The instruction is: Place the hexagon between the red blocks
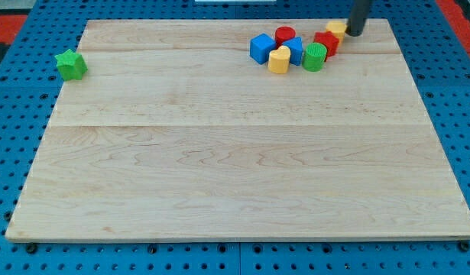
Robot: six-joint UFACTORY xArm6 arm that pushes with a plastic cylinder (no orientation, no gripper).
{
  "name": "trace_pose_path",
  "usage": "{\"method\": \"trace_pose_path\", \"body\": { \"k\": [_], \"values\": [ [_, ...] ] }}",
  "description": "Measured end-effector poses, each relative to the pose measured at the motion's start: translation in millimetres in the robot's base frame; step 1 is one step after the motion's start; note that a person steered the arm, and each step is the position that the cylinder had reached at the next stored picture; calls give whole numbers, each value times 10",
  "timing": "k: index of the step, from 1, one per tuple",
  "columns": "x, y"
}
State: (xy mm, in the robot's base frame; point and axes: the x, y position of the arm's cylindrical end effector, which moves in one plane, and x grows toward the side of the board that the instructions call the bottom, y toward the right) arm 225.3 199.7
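A yellow hexagon block (pixel 336 29) lies near the board's top edge, at the view's upper right. My tip (pixel 354 33) stands right beside it on its right side, touching or nearly touching. A red block (pixel 325 42) sits just below-left of the hexagon. A red cylinder (pixel 285 34) stands further left. Between the two red blocks sits a blue block (pixel 296 50).
A blue cube (pixel 261 48), a yellow heart-like block (pixel 279 59) and a green cylinder (pixel 315 56) crowd the same cluster. A green star block (pixel 71 65) sits alone at the board's (pixel 235 153) left edge. Blue pegboard surrounds the board.
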Motion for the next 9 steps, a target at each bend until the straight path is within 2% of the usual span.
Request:
{"method": "trace_pose_path", "body": {
  "k": [1, 2, 3, 4, 6, 7, 8, 9],
  "values": [
    [-84, -389],
    [-202, -383],
    [-335, -718],
    [-237, -928],
    [-121, -882],
    [-227, -937],
    [-295, -1786],
    [-140, -2967]
  ]
}}
